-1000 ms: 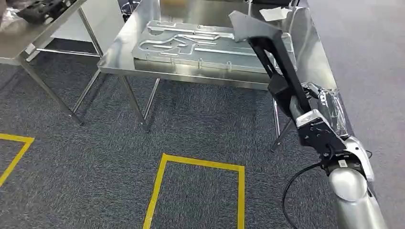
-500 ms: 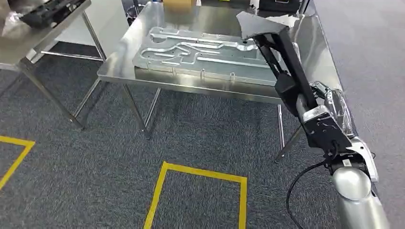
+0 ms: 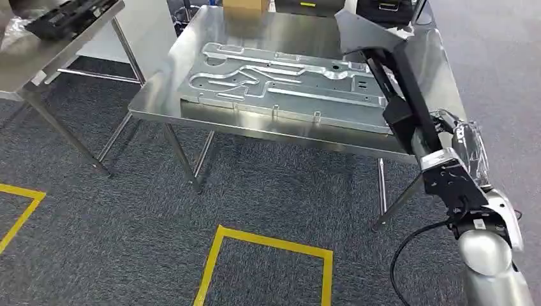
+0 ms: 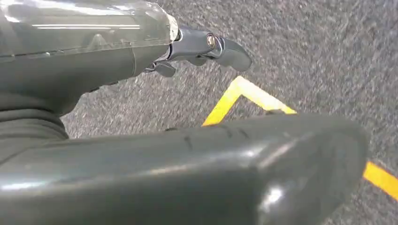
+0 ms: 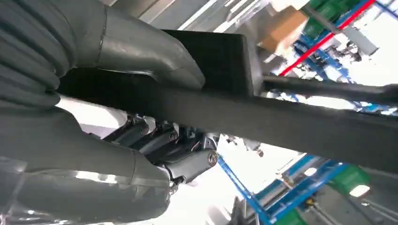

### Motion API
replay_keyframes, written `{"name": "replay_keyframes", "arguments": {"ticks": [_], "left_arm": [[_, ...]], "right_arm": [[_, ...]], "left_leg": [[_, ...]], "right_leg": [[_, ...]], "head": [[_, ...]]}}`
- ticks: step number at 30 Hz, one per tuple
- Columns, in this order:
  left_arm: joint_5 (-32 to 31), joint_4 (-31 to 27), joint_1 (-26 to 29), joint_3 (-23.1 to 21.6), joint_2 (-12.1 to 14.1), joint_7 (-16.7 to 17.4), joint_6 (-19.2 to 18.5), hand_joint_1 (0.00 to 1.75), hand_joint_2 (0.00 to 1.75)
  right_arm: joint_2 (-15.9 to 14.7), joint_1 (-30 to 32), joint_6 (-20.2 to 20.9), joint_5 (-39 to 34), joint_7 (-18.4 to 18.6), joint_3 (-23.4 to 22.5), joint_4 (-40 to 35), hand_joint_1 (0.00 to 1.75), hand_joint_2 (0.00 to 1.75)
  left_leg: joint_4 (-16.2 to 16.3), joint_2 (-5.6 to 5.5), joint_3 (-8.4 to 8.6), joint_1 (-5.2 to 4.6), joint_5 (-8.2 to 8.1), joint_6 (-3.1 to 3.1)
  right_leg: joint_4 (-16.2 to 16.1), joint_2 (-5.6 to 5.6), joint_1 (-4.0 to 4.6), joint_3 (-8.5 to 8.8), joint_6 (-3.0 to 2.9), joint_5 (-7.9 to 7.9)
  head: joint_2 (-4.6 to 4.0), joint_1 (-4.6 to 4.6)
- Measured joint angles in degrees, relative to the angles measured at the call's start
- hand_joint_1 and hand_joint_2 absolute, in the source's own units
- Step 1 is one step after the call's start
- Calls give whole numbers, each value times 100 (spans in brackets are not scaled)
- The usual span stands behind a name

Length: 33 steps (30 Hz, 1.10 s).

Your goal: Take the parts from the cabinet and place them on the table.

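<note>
While the right robot hand (image 3: 446,137) gripped it, the long black part (image 3: 389,76) slanted over the steel worktop (image 3: 153,95); left robot hand (image 4: 206,47) held nothing, its fingers apart.

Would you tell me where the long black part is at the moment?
In the head view, the long black part is on the right, held by the right hand. It slants up over the right end of the steel table, beside the large metal panel.

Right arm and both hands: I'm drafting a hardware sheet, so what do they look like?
The right arm is a silver cylinder with a black wrist block, a black cable looping beside it and clear plastic wrap. The right hand has a grey ribbed cover, a thick grey thumb and darker metal fingers. The left hand looks alike, plastic-wrapped.
</note>
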Motion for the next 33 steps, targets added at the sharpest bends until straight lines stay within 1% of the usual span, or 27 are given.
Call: {"name": "replay_keyframes", "arguments": {"ticks": [1,3,5,6,7,8,9,10,11,12,13,14,16,17,18,19,21,22,23,24,25,26,27,28,29,30,33], "left_arm": [[0,0,-9,-7,0,-7,0,0,0],[0,0,-26,-15,4,-15,0,0,0],[-2,-2,-32,-26,2,-17,-4,0,0],[-2,-2,-31,-28,4,-17,-4,0,0],[-2,-2,-24,-30,4,-17,-4,0,0],[0,-2,-19,-33,7,-13,-7,0,0],[-2,-2,-17,-35,19,-11,-9,0,0],[0,-2,-19,-35,24,-2,-9,0,0],[0,-2,-16,-35,37,7,-9,0,0],[0,-2,9,-35,59,22,-9,0,0],[0,-2,-3,-37,72,33,-11,0,0],[0,-11,-28,-39,74,39,-11,0,0],[0,-15,-28,-39,87,48,-11,0,0],[0,-31,-31,-42,87,57,-11,0,0],[0,-42,-40,-44,92,57,-11,0,0],[0,-44,-43,-44,101,59,-11,0,0],[0,-48,-43,-44,105,61,-11,0,0],[0,-59,-31,-46,105,68,-11,0,0],[0,-63,-29,-48,105,72,-15,0,0],[0,-70,-29,-50,105,72,-20,0,0],[0,-81,-30,-52,105,74,-20,0,0],[0,-94,-32,-54,105,76,-22,0,0],[0,-94,-3,-55,105,83,-22,0,0],[0,-96,-35,-57,111,98,-24,0,0],[-2,-101,-49,-61,111,101,-26,0,0],[0,-105,-43,-63,114,112,-31,0,0],[0,-105,-43,-63,114,112,-31,0,0]], "right_arm": [[-7,-2,-2,-9,-2,-24,-15,175,175],[-15,5,-4,-17,-4,-63,-57,175,175],[-15,13,-7,-24,-7,-96,-70,175,175],[-15,13,-7,-24,-11,-103,-70,175,175],[-13,13,-4,-28,-15,-103,-70,175,175],[-15,12,-2,-39,-11,-105,-70,175,175],[-15,7,9,-57,-7,-114,-68,175,175],[-15,-18,20,-61,0,-114,-68,175,175],[-13,-59,37,-66,11,-114,-68,175,175],[-13,-113,57,-77,28,-113,-53,175,175],[-15,-166,90,-79,35,-111,-37,175,175],[-15,-227,103,-81,55,-114,-35,175,175],[-15,-288,122,-81,74,-118,-35,175,175],[-20,-325,127,-79,92,-118,-28,175,175],[-22,-357,129,-79,90,-116,-22,175,175],[-26,-409,131,-79,92,-116,-15,175,175],[-28,-428,131,-74,98,-120,-2,175,175],[-28,-420,133,-55,100,-116,0,175,175],[-28,-421,133,-44,123,-116,7,175,175],[-28,-421,136,-18,140,-116,11,175,175],[-28,-421,140,7,144,-116,13,175,175],[-28,-422,142,15,149,-118,13,175,175],[-31,-423,144,24,155,-118,26,175,175],[-42,-433,144,24,149,-127,57,175,175],[-44,-425,177,26,168,-113,64,175,175],[-46,-434,173,33,170,-118,57,175,175],[-46,-434,173,33,170,-118,57,175,175]], "left_leg": [[35,2,19,-3,12,-31],[515,72,-228,14,-5,-70],[1344,90,-786,25,-372,-84],[1645,93,-1026,29,-555,-100],[1773,94,-1192,29,-634,-96],[1682,94,-1256,28,-593,-85],[1366,94,-1226,28,-406,-61],[920,98,-1133,26,-107,-30],[461,109,-1043,14,311,4],[214,130,-1038,-28,830,37],[172,143,-1052,-59,673,25],[197,140,-1010,-71,696,63],[86,123,-914,-70,654,153],[-8,103,-784,-19,662,172],[-56,95,-703,-23,639,206],[-78,92,-653,-23,612,232],[-86,76,-546,-20,501,230],[-85,60,-470,-20,434,227],[-85,42,-376,-20,364,219],[-85,28,-276,-18,292,212],[-86,18,-170,-16,215,195],[-86,15,-53,-15,120,171],[-99,5,-62,-17,48,139],[-33,1,12,-35,-18,94],[-97,-4,-15,-35,-50,52],[-135,-3,-23,-26,-57,40],[-135,-3,-23,-26,-57,40]], "right_leg": [[-13,10,-11,69,-40,-22],[-54,-5,-24,197,-129,-101],[-53,-4,-9,299,-166,-212],[-52,0,0,355,-174,-266],[-52,5,5,425,-174,-322],[-52,12,9,510,-167,-387],[-52,14,10,617,-158,-466],[-52,12,14,728,-146,-546],[-54,6,18,824,-133,-620],[-53,6,19,888,-115,-689],[-71,27,27,897,-61,-724],[-99,24,20,903,-16,-752],[-25,14,19,958,66,-653],[108,11,-9,902,93,-637],[408,16,-7,763,117,-577],[792,16,-10,512,120,-622],[1479,13,-19,-67,141,-1016],[1613,13,-30,-267,158,-1225],[1551,12,-42,-374,182,-1285],[1334,11,-49,-393,180,-1191],[987,10,-50,-364,170,-941],[510,8,-51,-307,171,-467],[114,-4,-51,-302,157,181],[12,3,-2,-366,93,343],[18,11,18,-341,35,316],[15,13,19,-336,18,324],[15,13,19,-336,18,324]], "head": [[0,2],[0,0],[0,2],[0,0],[0,0],[0,0],[0,0],[0,0],[0,0],[0,2],[0,-4],[0,-4],[0,-4],[0,-4],[0,-4],[0,-2],[0,-4],[0,-4],[0,-4],[0,-4],[0,-4],[0,-4],[0,0],[0,-7],[0,-11],[0,-35],[0,-35]]}}
